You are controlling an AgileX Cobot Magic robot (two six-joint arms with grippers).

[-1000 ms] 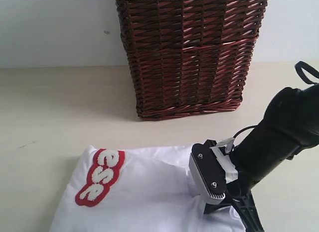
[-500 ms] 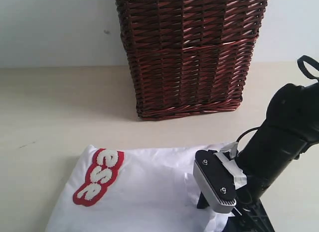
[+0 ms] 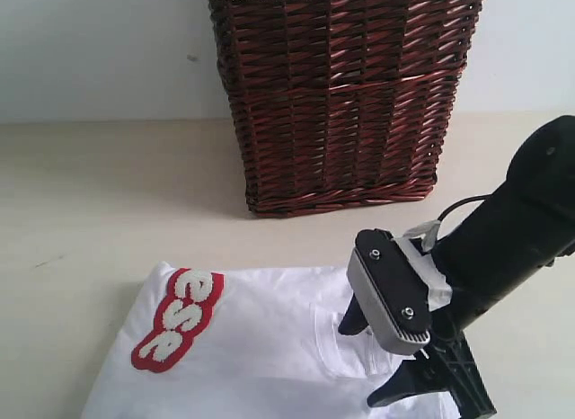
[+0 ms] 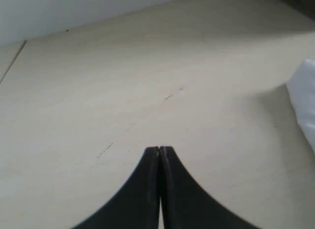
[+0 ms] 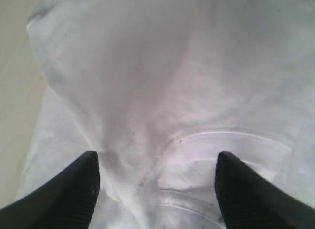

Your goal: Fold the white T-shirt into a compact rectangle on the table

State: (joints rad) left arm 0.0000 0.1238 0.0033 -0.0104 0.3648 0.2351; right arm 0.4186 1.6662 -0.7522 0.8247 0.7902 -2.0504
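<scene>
The white T-shirt (image 3: 260, 347) lies flat on the pale table (image 3: 99, 194), partly folded, with its red-outlined letters (image 3: 175, 318) at its left end. My right gripper (image 3: 373, 356) hovers just above the shirt's right part, open, one finger on each side of a fabric crease. In the right wrist view that gripper (image 5: 156, 165) stands wide open over rumpled white T-shirt cloth (image 5: 162, 76) with a curved seam, nothing between its fingers (image 5: 86, 187). My left gripper (image 4: 159, 150) is shut and empty over bare table (image 4: 123, 76); a T-shirt edge (image 4: 305, 96) shows to one side.
A tall dark brown wicker basket (image 3: 341, 95) stands at the back of the table, behind the shirt. The black right arm (image 3: 512, 239) reaches in from the right edge. Bare table lies left of the basket and shirt.
My right gripper has opened and let go of the shirt cloth it pinched. The cloth has dropped flat, and the gripper has lifted slightly.
</scene>
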